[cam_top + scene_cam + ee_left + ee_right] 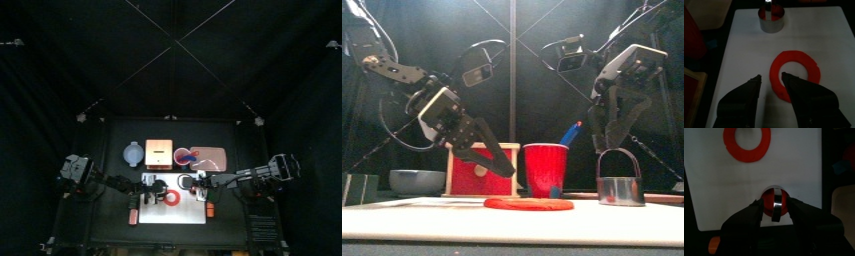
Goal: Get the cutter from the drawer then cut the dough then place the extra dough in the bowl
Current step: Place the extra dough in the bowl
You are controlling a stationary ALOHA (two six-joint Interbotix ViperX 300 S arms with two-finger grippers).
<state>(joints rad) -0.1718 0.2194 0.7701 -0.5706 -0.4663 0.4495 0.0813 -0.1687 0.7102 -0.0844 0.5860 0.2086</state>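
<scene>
Black worktop [123, 130] with two black arms bent down over its front half, left arm [80, 168] in from the left, right arm [274, 168] from the right. White cutting board [160, 216] flat near the front edge. Back row behind it: pale wooden box [159, 150] in the middle, red drawer front [469, 180] facing forward; pink tray [217, 158] at the right end; blue-grey bowl [416, 181] at the left end, beside the box; red cup [545, 170] between box and tray, blue toy knife [572, 133] sticking up out of it. Left tool [501, 170] angled down over the board, jaws a little apart and empty, tips just above the left edge of the dough ring [528, 204]; contact with the dough not clear from the wrist view. Right tool [616, 144] angled steeply down, jaws spread wide, gripping nothing, poised right above the wire handle of the cutter [619, 189]. Dough ring red, flat on the board's middle, round hole through its centre. Cutter upright on the board, right of the ring and apart from it, near the board's right edge. Small red dough piece [768, 207] sitting inside the cutter, seen from the right wrist.
</scene>
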